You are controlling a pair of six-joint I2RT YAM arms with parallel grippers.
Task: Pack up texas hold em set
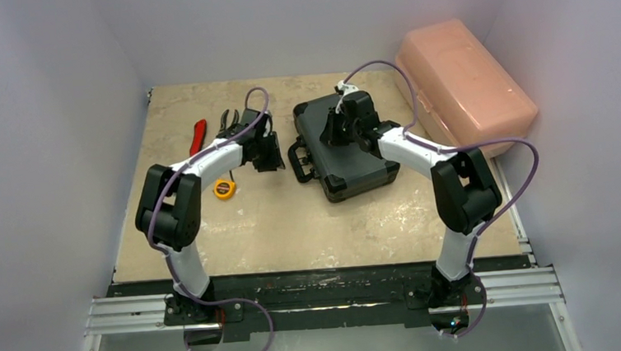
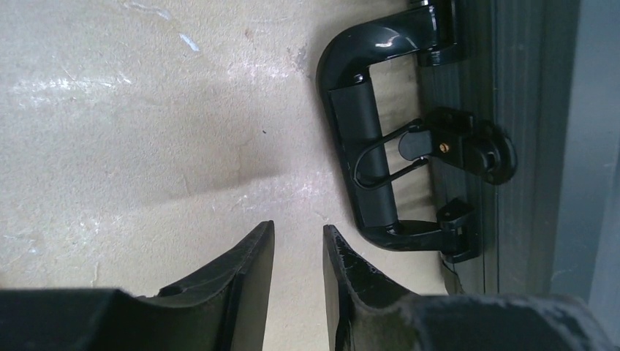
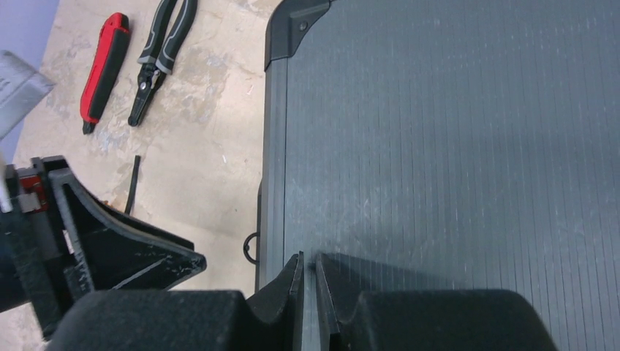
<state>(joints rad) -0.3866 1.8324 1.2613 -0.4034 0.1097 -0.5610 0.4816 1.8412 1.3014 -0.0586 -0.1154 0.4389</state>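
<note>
While the left gripper (image 2: 298, 227) hovers (jaws parted), briefcase (image 1: 339, 165) lies closed.

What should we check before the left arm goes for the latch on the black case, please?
1. Case closed: ok, the lid is down.
2. Right gripper on the lid: ok, jaws shut, holding nothing.
3. Left gripper free: ok, slightly open and empty, beside the handle.
4. Latch fastened: cannot tell.
5. Pliers and red cutter away from the case: ok.
</note>
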